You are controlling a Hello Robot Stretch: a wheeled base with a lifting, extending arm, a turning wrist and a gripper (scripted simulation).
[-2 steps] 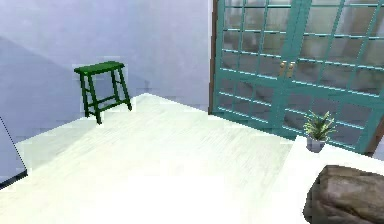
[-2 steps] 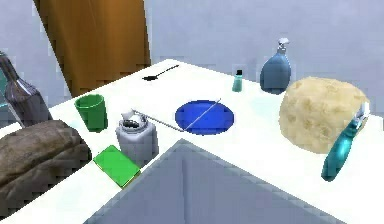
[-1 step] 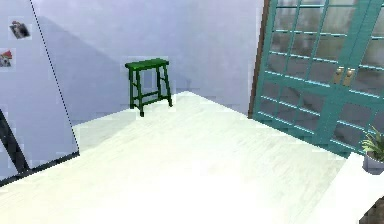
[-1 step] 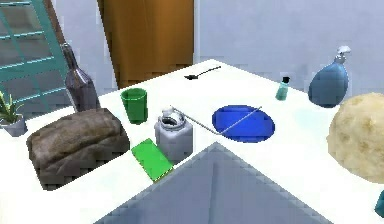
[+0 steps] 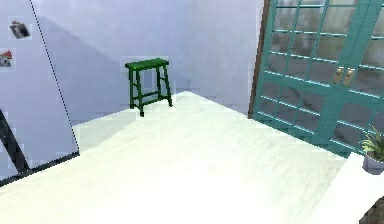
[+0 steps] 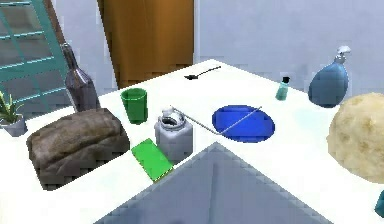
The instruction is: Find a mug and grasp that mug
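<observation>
On the counter [image 6: 300, 150] in the arm side view, with the jar [image 6: 173, 133] as dial centre, the cup [image 6: 135, 103] stands at eleven, the loaf [image 6: 75, 145] at nine, the flat pad [image 6: 151, 160] at seven, the plate [image 6: 244, 123] at three and the sink [image 6: 200, 195] at five. A bottle [image 6: 80, 85] stands behind the loaf. In the forward view, the stool [image 5: 148, 85] is at twelve, the fridge [image 5: 30, 90] at nine and the glazed doors [image 5: 325, 70] at two.

Fwd view: bright, even light; pale floor [image 5: 200, 150] nearly white. Broad diagonal shadow on lilac wall [image 5: 110, 40], upper left, running down twd green stool [image 5: 148, 85]. Grey panel [image 5: 30, 100] leans at frame left, lens effect only. Arm side view: white counter [image 6: 300, 150] v. bright, almost no shadows beside objects; sink [image 6: 220, 195], bottom centre, in grey shade.
</observation>
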